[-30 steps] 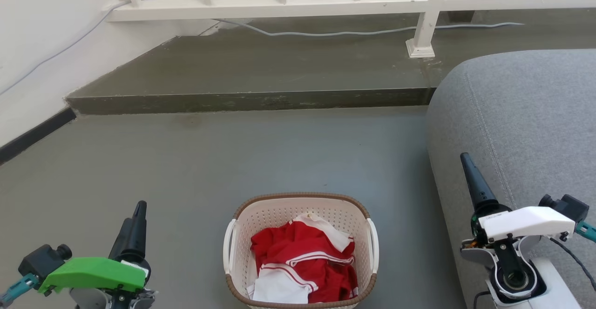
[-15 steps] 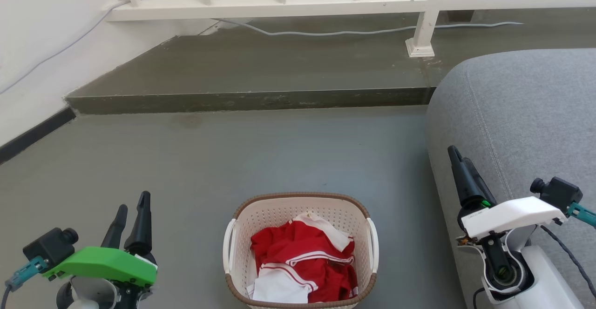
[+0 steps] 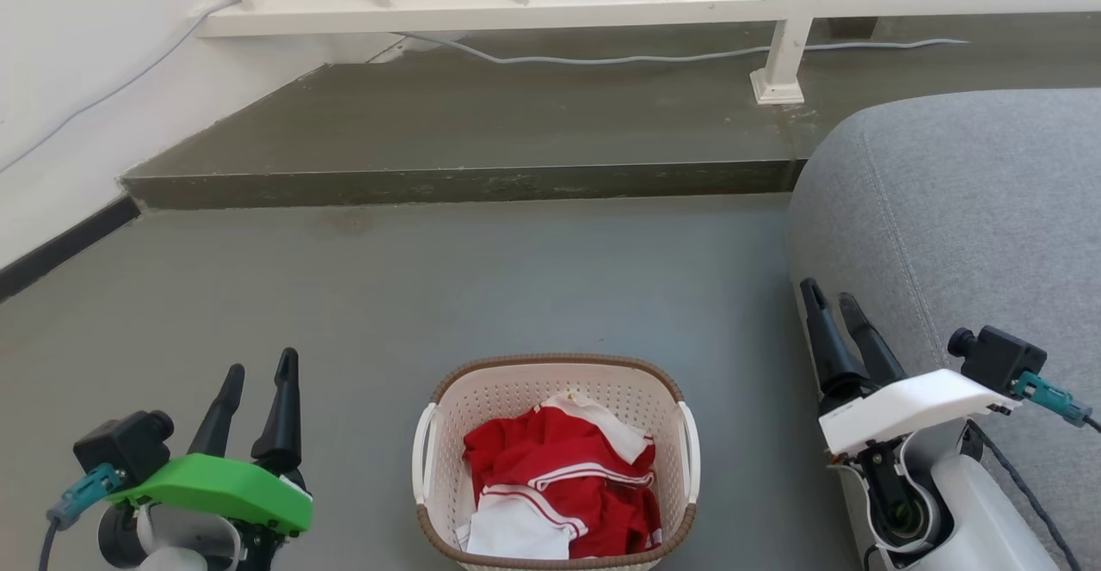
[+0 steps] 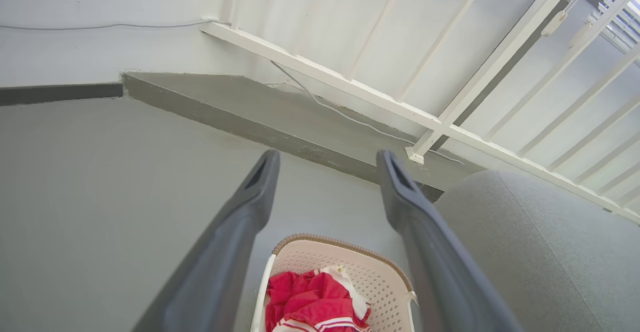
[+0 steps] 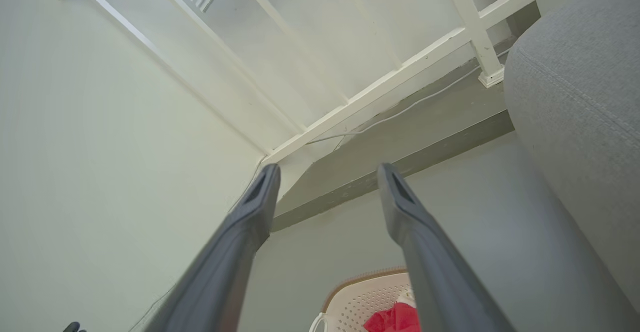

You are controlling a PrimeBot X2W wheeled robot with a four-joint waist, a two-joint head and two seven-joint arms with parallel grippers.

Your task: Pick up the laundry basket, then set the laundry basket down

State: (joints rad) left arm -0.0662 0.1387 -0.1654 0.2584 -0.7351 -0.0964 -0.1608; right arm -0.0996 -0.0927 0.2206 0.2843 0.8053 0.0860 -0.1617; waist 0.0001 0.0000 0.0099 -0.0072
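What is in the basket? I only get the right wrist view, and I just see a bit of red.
Observer: The laundry basket holds red clothes with white stripes, plus a white garment at its near end.
Operator: Where's the other end effector?
Observer: The left end effector is open, left of the basket, touching nothing.
Operator: Is mine near a handle?
Observer: The right end effector is right of the right handle, apart from it.

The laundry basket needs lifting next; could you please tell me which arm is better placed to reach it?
Probably the left. The left pincer is open over bare floor, seemingly nearer the laundry basket, whose handle faces it. The right pincer, also open, sits farther forward beside the sofa.
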